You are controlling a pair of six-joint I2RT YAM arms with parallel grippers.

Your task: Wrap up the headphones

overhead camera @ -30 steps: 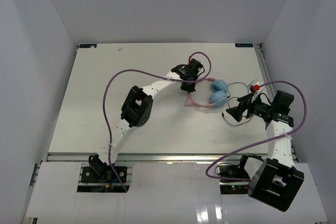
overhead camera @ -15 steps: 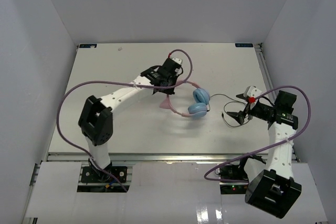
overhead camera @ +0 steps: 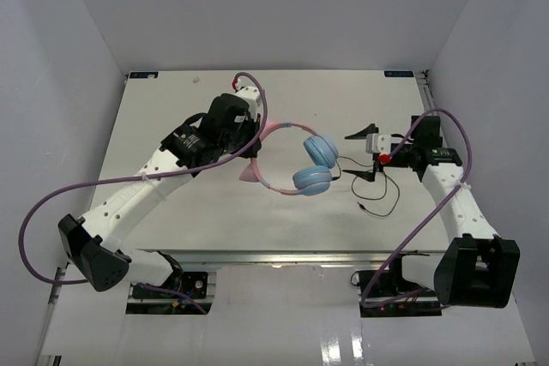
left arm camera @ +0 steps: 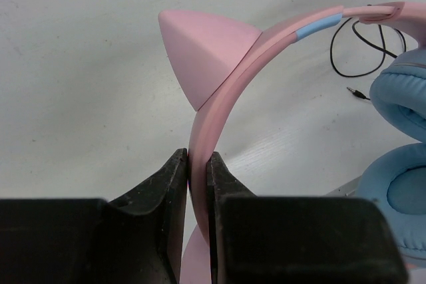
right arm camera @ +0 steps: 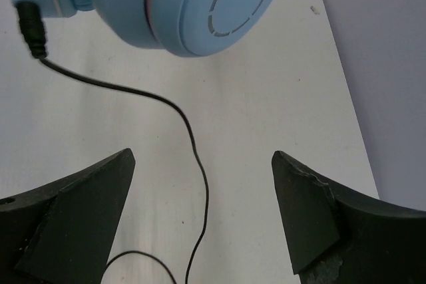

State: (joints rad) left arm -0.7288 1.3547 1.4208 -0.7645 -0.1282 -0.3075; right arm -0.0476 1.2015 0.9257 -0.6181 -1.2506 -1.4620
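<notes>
Left jaws clamp the headphones' point(overhead camera: 319, 150) headband point(left arm camera: 200, 138); right jaws gape over the cable point(right arm camera: 193, 139)

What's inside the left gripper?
The left gripper is shut on the headphones at the pink headband, just below a cat ear. Its body hides the band beyond.

Bright, even and diffuse from overhead. Casts only faint, soft-edged shadows, pale grey at lower left of the left wrist view. Glares on the glossy strip point(overhead camera: 343, 346) along the bottom of the top view. Slightly blurs the close black fingers point(left arm camera: 160, 191); sharp elsewhere.
</notes>
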